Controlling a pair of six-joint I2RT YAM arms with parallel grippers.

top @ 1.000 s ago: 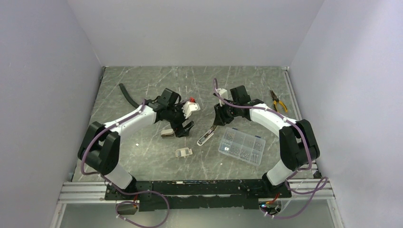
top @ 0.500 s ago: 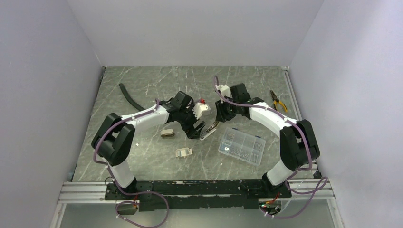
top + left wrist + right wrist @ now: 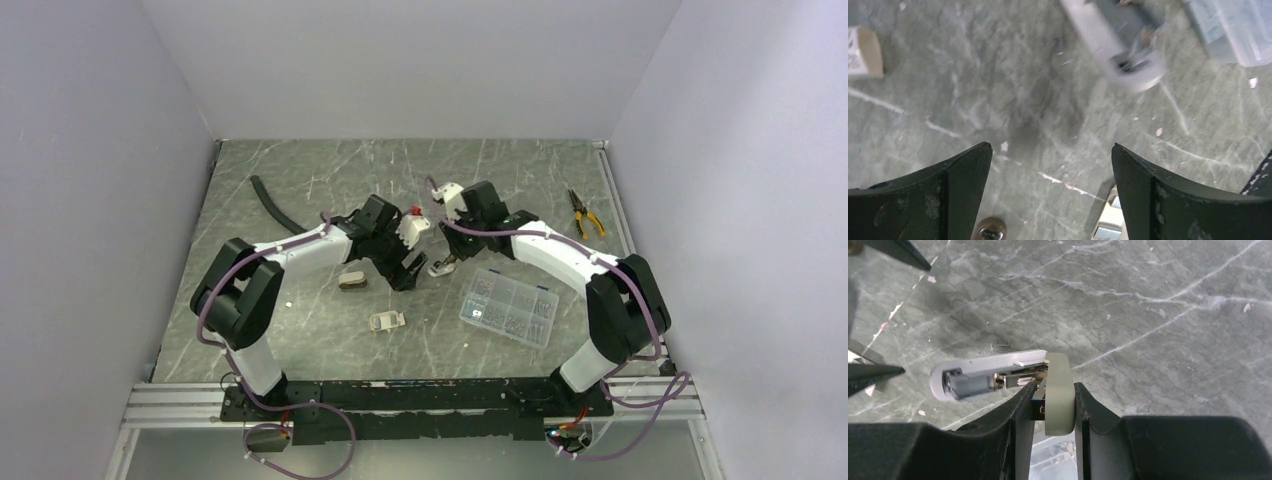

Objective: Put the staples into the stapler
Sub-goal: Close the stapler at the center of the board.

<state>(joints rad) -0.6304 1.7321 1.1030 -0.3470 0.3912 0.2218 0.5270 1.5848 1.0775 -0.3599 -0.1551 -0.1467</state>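
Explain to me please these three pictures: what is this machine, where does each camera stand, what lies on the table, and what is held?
Two robot arms stand at the near edge of a grey table. One picture looks down from above; the others come from wrist cameras. The right pincer grips a small opened stapler by its olive top. The left pincer is open and empty. On the table lie a clear box of metal bits, pliers, a black strip, a tan box and a white piece.
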